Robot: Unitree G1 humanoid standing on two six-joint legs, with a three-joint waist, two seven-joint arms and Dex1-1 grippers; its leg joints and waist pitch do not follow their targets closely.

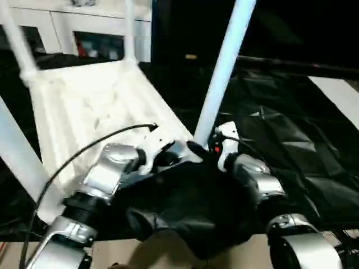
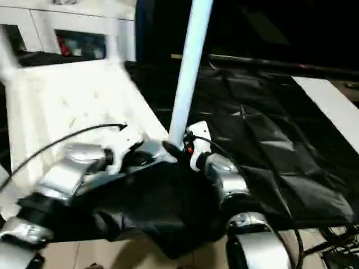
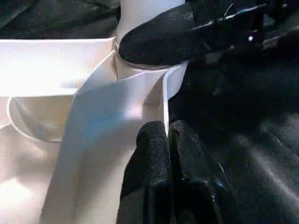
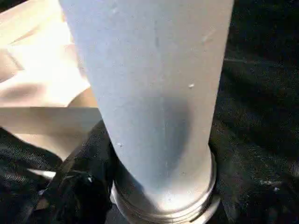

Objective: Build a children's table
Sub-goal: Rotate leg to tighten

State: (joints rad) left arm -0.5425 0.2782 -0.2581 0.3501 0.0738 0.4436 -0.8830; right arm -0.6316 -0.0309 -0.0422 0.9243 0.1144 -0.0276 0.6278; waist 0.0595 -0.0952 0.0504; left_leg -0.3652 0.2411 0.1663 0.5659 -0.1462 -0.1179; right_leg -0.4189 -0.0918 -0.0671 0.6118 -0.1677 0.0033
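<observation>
Backdrop: dark black sheeting (image 1: 291,145) covers the surface under the work, crinkled and shiny to the right; a white cabinet (image 1: 67,28) with glass doors stands at the far left.

Table top: the children's table top (image 1: 90,106) lies upside down on the left half of the sheeting, ribbed underside up, all white plastic.

Legs already up: two legs stand at the far corners (image 1: 17,45) (image 1: 129,33), and a third (image 1: 17,151) rises at the near left edge.

Left gripper: the left gripper (image 3: 163,140) is clenched tight, fingertips pressed together on the thin rim of the top right at the near right corner. It grasps that rim; it looks like it is steadying the top.

Fourth leg: the last leg (image 1: 224,67) rises at the near right corner, tilted to the right, its base sitting in the round corner socket (image 3: 140,70).

Right gripper: the right gripper (image 1: 207,147) sits around the foot of that leg, one black finger (image 3: 173,37) curled against it just above the socket. Its jaws stand fairly wide; whether it truly grips or only cradles the leg I cannot tell.

Risk: the leg leans, so by my guess pushing now could jam it crooked. If the top slides on the slick sheeting, the socket may shift away from the leg.
</observation>
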